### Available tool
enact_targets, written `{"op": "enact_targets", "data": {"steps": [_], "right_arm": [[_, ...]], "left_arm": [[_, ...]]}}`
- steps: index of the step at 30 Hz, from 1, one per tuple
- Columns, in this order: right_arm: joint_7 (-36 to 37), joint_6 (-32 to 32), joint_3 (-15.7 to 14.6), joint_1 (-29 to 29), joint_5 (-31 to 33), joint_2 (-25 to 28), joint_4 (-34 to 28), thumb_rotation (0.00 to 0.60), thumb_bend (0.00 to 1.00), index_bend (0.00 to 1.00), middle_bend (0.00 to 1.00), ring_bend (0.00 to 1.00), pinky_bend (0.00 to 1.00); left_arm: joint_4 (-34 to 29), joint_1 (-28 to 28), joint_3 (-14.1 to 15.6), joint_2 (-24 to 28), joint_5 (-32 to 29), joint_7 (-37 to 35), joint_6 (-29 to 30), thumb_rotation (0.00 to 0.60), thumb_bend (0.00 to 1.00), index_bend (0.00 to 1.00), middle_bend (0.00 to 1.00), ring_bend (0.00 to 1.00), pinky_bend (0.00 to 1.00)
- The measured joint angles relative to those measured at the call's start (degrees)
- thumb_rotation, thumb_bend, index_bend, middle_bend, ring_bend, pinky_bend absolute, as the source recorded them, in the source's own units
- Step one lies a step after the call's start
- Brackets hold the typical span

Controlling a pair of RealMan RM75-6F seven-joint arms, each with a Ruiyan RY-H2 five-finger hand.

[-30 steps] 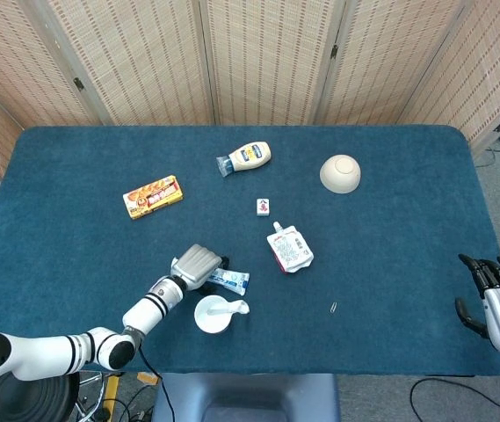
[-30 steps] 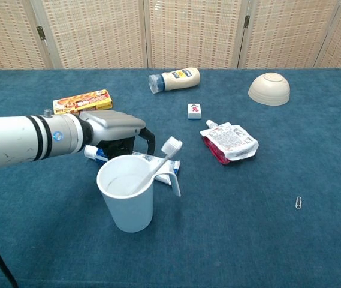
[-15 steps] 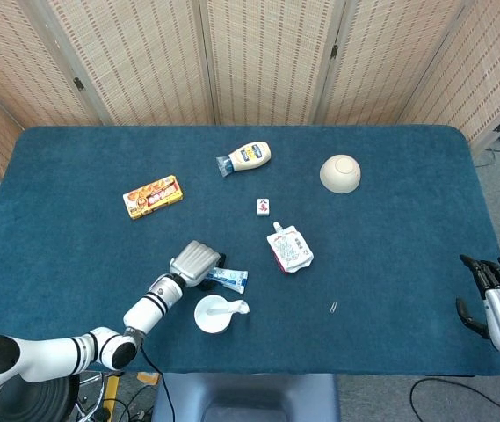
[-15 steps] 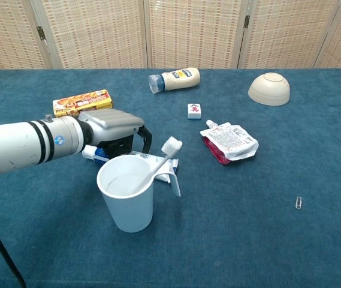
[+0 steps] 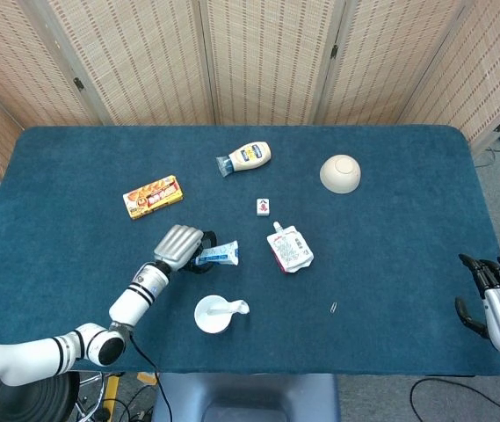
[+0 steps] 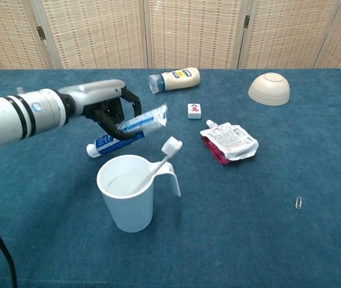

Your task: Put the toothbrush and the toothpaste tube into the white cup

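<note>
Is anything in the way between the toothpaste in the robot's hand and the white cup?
Nothing visible blocks it. The left hand holds the blue-and-white toothpaste tube in the air above and behind the white plastic cup. Only the white toothbrush already leans inside the cup, taking up its right side.

toothbrush in cup, tube above

My left robot hand has lifted the toothpaste tube off the tabletop. Tube now held in the air, tilted, cap end low, behind the white cup. Arm has drawn back and up from the cup.
</note>
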Motion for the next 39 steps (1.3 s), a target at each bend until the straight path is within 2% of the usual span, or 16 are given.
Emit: {"op": "enact_targets", "data": {"steps": [10, 20, 28, 39], "right_arm": [[-0.62, -0.66, 0.2, 0.65, -0.1, -0.23, -0.38, 0.6, 0.34, 0.14, 0.26, 0.2, 0.16], [-0.58, -0.66, 0.4, 1.04, -0.36, -0.67, -0.22, 0.6, 0.34, 0.14, 0.26, 0.21, 0.16], [-1.12, -1.08, 0.49, 1.54, -0.51, -0.57, -0.74, 0.6, 0.34, 0.14, 0.26, 0.21, 0.16], [-1.3, -0.66, 0.2, 1.18, -0.5, -0.39, -1.0, 0.6, 0.34, 0.14, 0.26, 0.21, 0.16]], "left_arm": [[-8.13, 4.68, -3.54, 8.7, 3.77, -17.0, 0.19, 0.6, 0.34, 0.71, 1.0, 0.96, 0.94], [-19.05, 10.23, -5.27, 18.32, 13.66, -36.8, 2.48, 0.6, 0.35, 0.71, 1.0, 0.96, 0.94], [-24.65, 12.77, -3.48, 23.16, 22.74, -41.43, 6.35, 0.6, 0.35, 0.71, 1.0, 0.96, 0.94], [-28.44, 13.08, 1.81, 25.62, 29.98, -41.71, 7.37, 0.6, 0.35, 0.71, 1.0, 0.96, 0.94]]}}
